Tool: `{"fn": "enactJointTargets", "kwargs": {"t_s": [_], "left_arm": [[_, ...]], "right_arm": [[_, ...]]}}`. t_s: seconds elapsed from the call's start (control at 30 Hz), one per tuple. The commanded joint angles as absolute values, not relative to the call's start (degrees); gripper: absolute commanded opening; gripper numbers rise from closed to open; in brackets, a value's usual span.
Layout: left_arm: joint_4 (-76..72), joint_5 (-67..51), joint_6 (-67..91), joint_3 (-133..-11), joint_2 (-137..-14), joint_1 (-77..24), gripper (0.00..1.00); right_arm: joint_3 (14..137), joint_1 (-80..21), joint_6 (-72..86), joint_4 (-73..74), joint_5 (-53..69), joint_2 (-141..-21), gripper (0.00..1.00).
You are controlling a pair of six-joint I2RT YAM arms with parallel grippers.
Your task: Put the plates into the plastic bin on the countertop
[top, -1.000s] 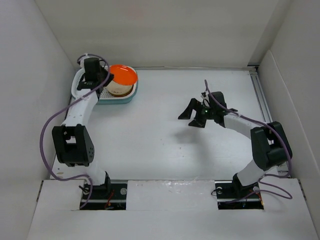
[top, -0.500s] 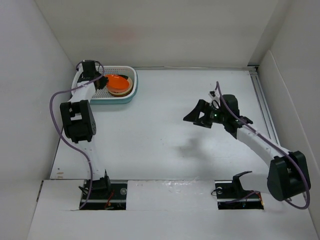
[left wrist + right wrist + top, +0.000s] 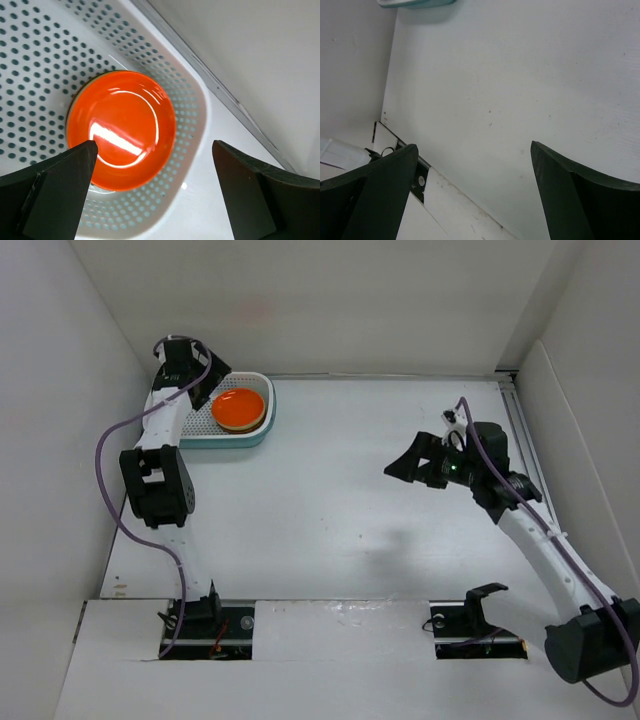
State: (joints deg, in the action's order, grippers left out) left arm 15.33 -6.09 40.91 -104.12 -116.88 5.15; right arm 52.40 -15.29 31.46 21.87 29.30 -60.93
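The orange plate [image 3: 121,129] lies flat in the right end of the plastic bin [image 3: 236,441]. The bin sits in the far left corner of the table [image 3: 320,530]. The left hand [image 3: 154,144] hangs right above the plate, opened wide and holding nothing. The right hand [image 3: 410,468] is wide and empty too, well apart over the right side. I see no plate outside the bin, so I think the nearer left hand only needs to lift away.

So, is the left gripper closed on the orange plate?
No, the left gripper is open, its jaws wide apart above the orange plate, which lies inside the plastic bin.
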Motion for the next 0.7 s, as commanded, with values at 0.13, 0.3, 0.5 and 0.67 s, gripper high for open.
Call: {"fn": "enactJointTargets", "kwargs": {"t_s": [0.13,0.3,0.5,0.67], "left_arm": [[28.82,-2.65,36.22,-110.83,-109.44,2.21,1.0],[36.02,4.73,31.21,-106.89,-97.85,-4.64,1.0],[34.02,5.72,29.27,-86.8,-73.07,-10.63,1.0],[33.66,5.1,26.11,-75.16,-51.91,-10.63,1.0]], "right_arm": [[61.24,-18.09,28.74,32.59,16.13,-53.62,1.0],[68.1,-23.2,29.88,42.87,0.2,-46.25,1.0],[78.55,-24.35,27.69,55.17,-10.45,-41.05,1.0],[82.79,-24.35,25.58,60.37,-12.39,-37.18,1.0]]}}
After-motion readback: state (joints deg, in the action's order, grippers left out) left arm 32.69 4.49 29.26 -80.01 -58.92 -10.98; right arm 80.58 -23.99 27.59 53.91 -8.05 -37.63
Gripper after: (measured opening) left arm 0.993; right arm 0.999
